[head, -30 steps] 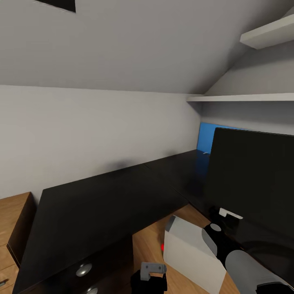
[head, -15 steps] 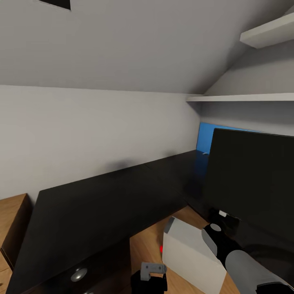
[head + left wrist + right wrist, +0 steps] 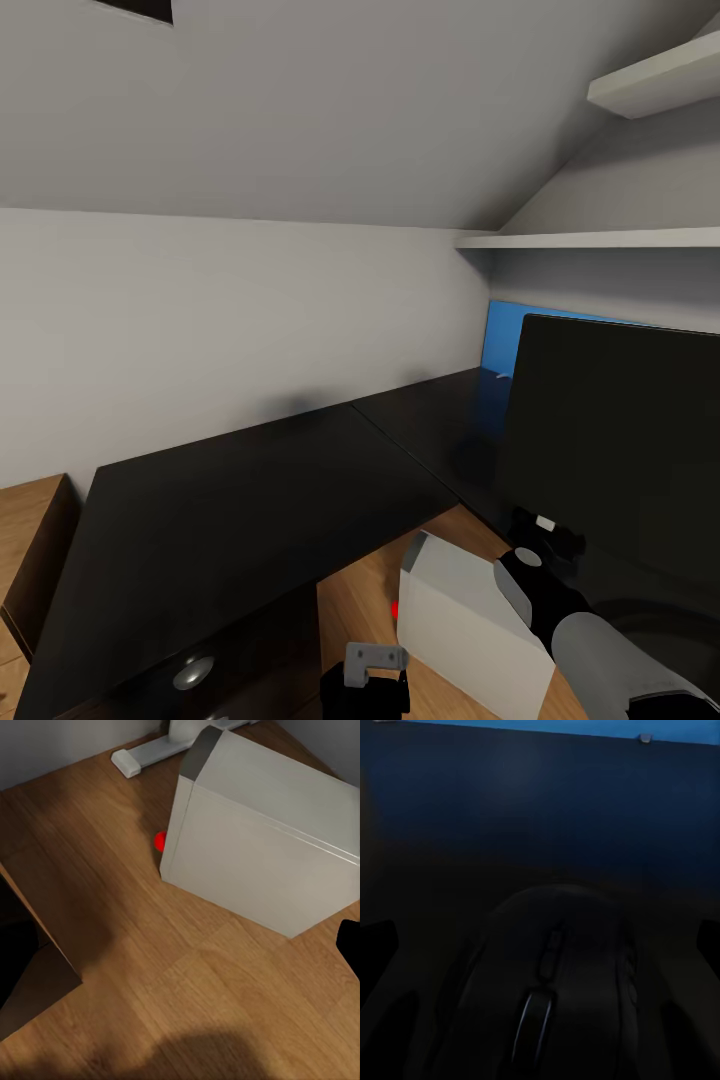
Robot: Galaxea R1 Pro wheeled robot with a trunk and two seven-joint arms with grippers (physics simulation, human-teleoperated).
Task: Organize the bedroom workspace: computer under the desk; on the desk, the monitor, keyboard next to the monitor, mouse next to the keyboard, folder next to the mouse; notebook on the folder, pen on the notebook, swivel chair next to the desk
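Right wrist view: the mouse [image 3: 551, 990] sits close under the right end effector [image 3: 544, 945], between dark finger shapes at either edge of the picture; fingers look spread wide around it, no contact visible, so I judge it open, not gripping. The mouse rests on the glossy black worktop [image 3: 540, 817], with a blue wall panel [image 3: 547, 727] beyond it. Head view: the right arm [image 3: 590, 640] reaches toward the foot of the monitor [image 3: 620, 440], which stands on the worktop just ahead of that end effector. Left end effector [image 3: 365, 690] hangs low over the floor; whether its fingers are apart, cannot tell. Left wrist view: the computer [image 3: 262, 832] stands on the wood floor [image 3: 150, 982] just ahead, red dot at its lower corner, beside a white desk leg. Progress, as judged: monitor on worktop, computer below, mouse arriving near monitor. Keyboard, folder, notebook, pen and chair placement unconfirmed here.
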